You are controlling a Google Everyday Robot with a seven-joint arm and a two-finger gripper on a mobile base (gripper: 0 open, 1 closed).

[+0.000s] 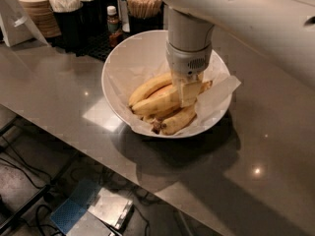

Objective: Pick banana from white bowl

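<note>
The white bowl [118, 63], lined with crinkled white paper, stands on the grey counter and holds several bananas. The banana [155, 103], the longest and thickest, lies across the middle with its stem pointing right. A slimmer banana [147, 87] lies behind it and a short stubby one with a dark end [178, 122] lies in front. My gripper [187, 92] reaches straight down into the bowl from the white arm. Its pale front finger [187, 93] lies across the banana's right half and the jaws look closed on it. The far finger is hidden. The banana still rests in the bowl.
Behind the bowl stand black holders with wooden stirrers [143, 3], a small sauce bottle [114, 23] and napkins [74, 1]. A stack of paper bowls [37, 9] is at the far left. The counter's front edge runs diagonally below the bowl, with floor and cables beyond.
</note>
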